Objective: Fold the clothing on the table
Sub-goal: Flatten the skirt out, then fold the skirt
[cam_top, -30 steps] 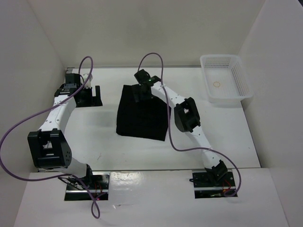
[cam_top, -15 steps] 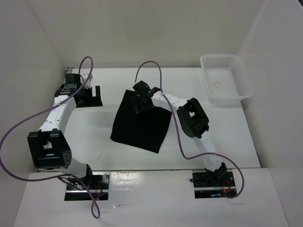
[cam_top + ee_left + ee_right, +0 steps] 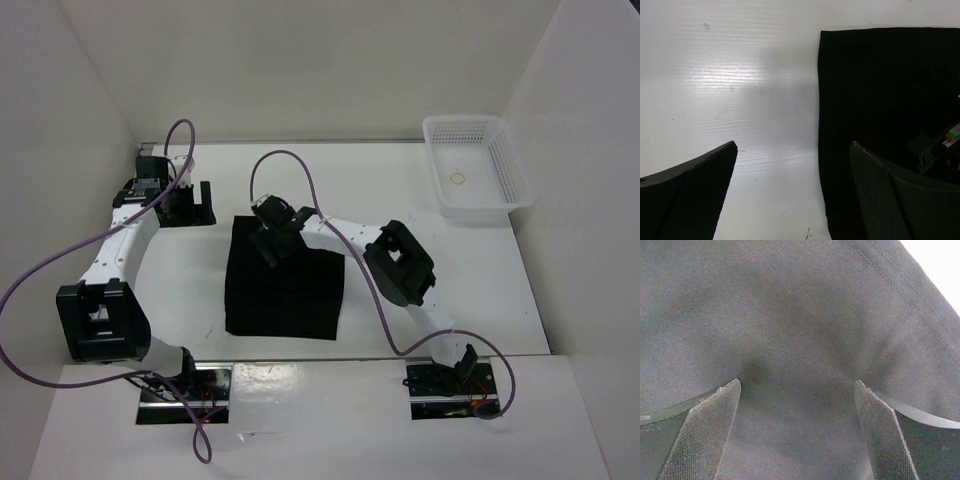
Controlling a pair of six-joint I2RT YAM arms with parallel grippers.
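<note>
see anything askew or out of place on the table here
Nothing stands out. The clothing lies flat as a neat rectangle on the table, and the right gripper, jaws open, rests on its far part.

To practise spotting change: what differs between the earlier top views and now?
The right fingers, open and pressed on the clothing, slid left and nearer, dragging it along and squaring it up. Nothing was gripped or released. The left fingers and basket stayed put.

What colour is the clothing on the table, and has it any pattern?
Plain black, no pattern; the clothing shows best in the top external view.
</note>
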